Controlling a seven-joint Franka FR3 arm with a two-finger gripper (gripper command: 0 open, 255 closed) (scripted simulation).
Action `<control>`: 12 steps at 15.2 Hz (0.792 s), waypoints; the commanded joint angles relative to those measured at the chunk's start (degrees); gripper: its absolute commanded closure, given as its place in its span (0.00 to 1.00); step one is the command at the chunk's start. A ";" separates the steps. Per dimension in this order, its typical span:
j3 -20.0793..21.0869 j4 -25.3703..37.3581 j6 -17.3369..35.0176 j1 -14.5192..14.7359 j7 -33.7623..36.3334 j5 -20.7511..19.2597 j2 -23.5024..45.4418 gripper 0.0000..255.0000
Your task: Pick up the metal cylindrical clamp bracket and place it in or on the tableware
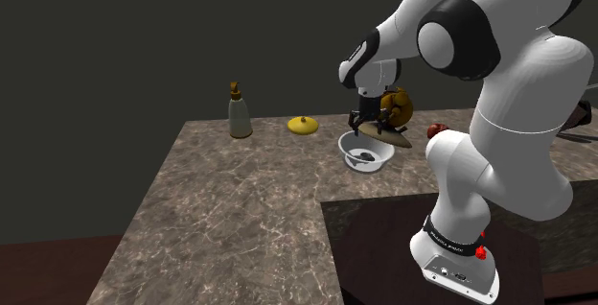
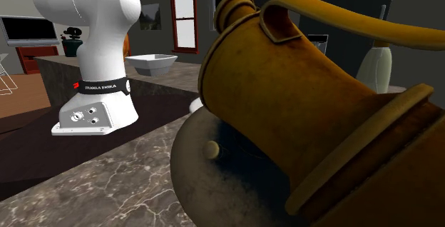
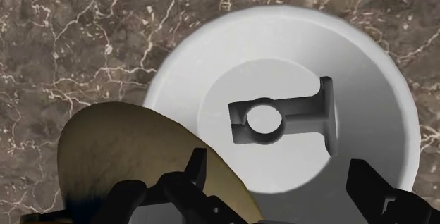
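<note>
Bottle [image 1: 240,113]: well off the bowl, toward the shoulder view's left.
Bowl [image 1: 382,155]: white, on the marble counter [image 1: 240,207].
Bracket [image 3: 282,117]: grey, flat inside bowl; wrist view shows its ring, shoulder view a dark patch.
Claw [image 3: 278,187]: fingers apart above bowl, empty.
Jug [image 1: 398,109]: brass, just beyond bowl.

Dim renders; soft shadow inside the bowl [image 3: 384,92]; light perhaps overhead.

The brass-coloured jug [image 2: 307,118] runs off 2 edges of the second exterior view, right and bottom, hiding much of the counter [image 2: 107,190] behind it. In the wrist view a tan disc [image 3: 127,152] covers part of the white bowl's [image 3: 282,29] rim.
</note>
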 commanded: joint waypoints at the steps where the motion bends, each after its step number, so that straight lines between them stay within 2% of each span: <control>1: -2.00 1.18 -2.41 1.34 -0.30 0.15 1.21 0.00; 4: -6.44 4.66 -8.60 3.75 -0.84 -0.01 3.81 0.00; 12: -6.43 4.66 -8.60 3.74 -0.84 0.00 3.82 0.00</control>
